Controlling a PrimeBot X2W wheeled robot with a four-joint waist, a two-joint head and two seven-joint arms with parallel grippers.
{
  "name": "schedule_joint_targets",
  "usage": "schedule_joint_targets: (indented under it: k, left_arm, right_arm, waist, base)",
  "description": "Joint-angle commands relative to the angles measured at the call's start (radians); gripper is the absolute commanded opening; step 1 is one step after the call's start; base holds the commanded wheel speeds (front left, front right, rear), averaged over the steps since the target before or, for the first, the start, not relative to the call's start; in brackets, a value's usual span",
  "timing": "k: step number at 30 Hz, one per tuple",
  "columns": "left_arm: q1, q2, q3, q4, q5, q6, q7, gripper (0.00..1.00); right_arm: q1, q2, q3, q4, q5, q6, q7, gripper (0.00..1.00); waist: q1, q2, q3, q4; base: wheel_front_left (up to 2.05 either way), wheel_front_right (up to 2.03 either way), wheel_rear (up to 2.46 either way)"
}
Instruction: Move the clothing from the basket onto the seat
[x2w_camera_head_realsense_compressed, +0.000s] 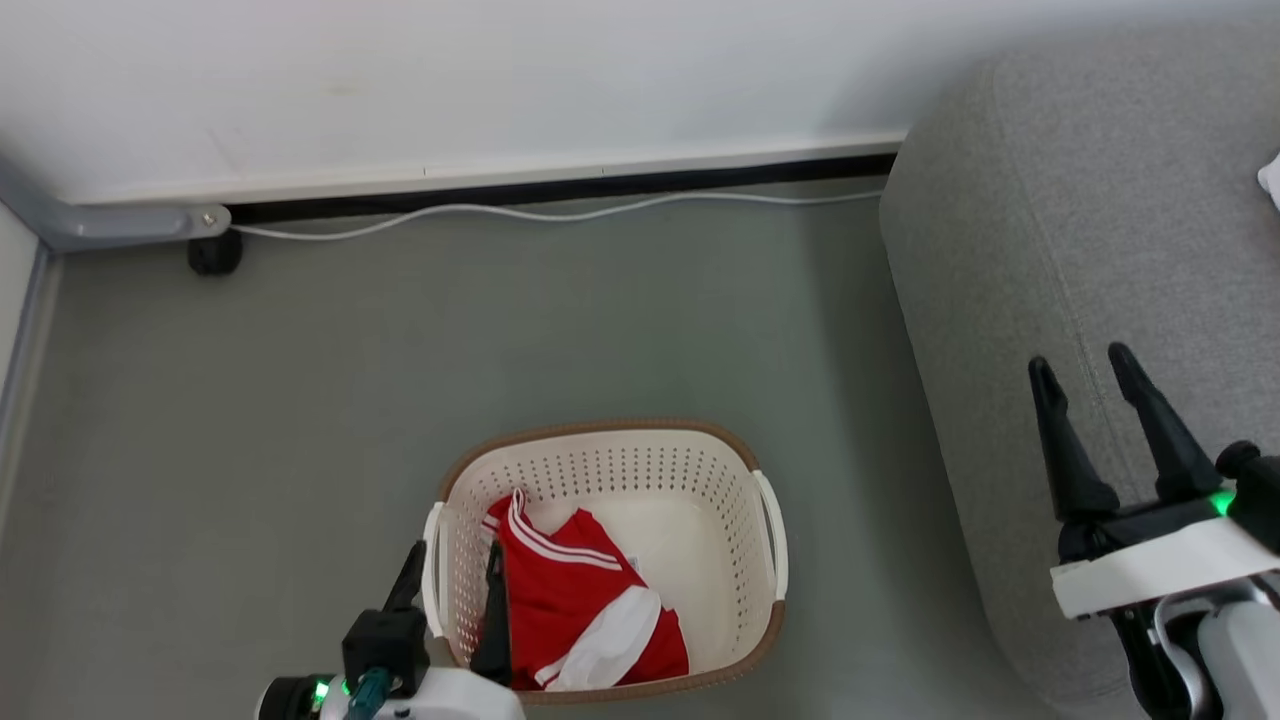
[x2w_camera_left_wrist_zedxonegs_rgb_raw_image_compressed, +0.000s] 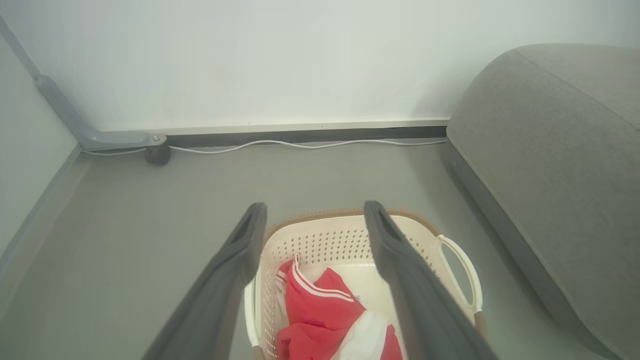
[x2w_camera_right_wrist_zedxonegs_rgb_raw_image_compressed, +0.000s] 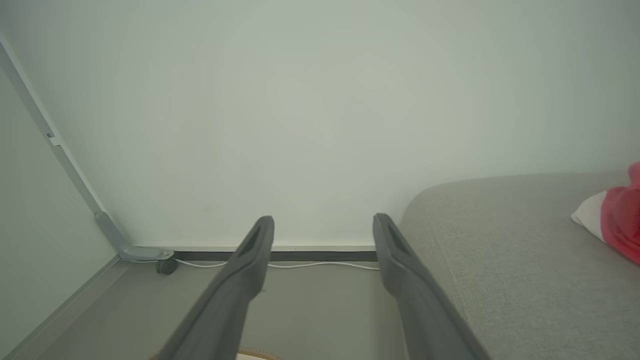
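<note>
We face a flat grey floor (x2w_camera_head_realsense_compressed: 300, 400) that runs to a white wall (x2w_camera_head_realsense_compressed: 500, 80) on the far side. On the right stands the large grey upholstered sofa (x2w_camera_head_realsense_compressed: 1100, 200) of coarse woven fabric, rounded at its edges. Near us, left of the sofa and apart from it, the oval cream plastic laundry basket (x2w_camera_head_realsense_compressed: 640, 470) with perforated sides and a brown rim sits on the floor. Inside it, bunched toward the near left wall, lies the bright red clothing (x2w_camera_head_realsense_compressed: 560, 600) with thin white stripes and a white panel. Another red and white garment (x2w_camera_right_wrist_zedxonegs_rgb_raw_image_compressed: 622, 220) lies on the sofa's seat, farther right. Our right gripper (x2w_camera_head_realsense_compressed: 1080, 360) hovers over the sofa's left edge, its two dark fingers spread and holding nothing. Our left gripper (x2w_camera_head_realsense_compressed: 455, 555) hangs at the basket's left wall, fingers likewise spread and empty, one outside the wall and one over the clothing; we cannot tell whether that one touches the fabric. A thin white cable (x2w_camera_head_realsense_compressed: 550, 213) trails along the foot of the wall.
</note>
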Motion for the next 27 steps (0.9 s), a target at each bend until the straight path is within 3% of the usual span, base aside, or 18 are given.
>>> schedule_joint_targets:
  k: [1,13,22,27]
  left_arm:
    - [-0.057,0.001,0.015,-0.010,-0.013,-0.001,-0.009,1.00]
    - [-0.331,0.001,-0.185,0.277,-0.122,-0.033,-0.009,1.00]
    - [-0.537,0.001,-0.320,0.548,-0.236,-0.111,-0.004,1.00]
    - [-0.645,0.001,-0.404,0.664,-0.294,-0.154,0.066,1.00]
  right_arm:
    - [-0.034,-0.025,0.018,-0.036,0.008,0.000,-0.006,1.00]
    - [-0.181,-0.089,0.057,-0.124,0.067,0.000,-0.006,1.00]
    - [-0.227,-0.086,0.070,-0.151,0.099,0.000,-0.006,1.00]
    - [-0.245,-0.091,0.062,-0.168,0.107,0.000,-0.006,1.00]
  waist:
    - [0.0000,-0.0001,0.064,-0.006]
    - [0.0000,-0.0001,0.312,-0.041]
    - [0.0000,-0.0001,0.424,-0.105]
    - [0.0000,-0.0001,0.489,-0.134]
  base:
    - [0.00,0.00,0.00]
    - [0.00,0.00,0.00]
    - [0.00,0.00,0.00]
    - [0.00,0.00,0.00]
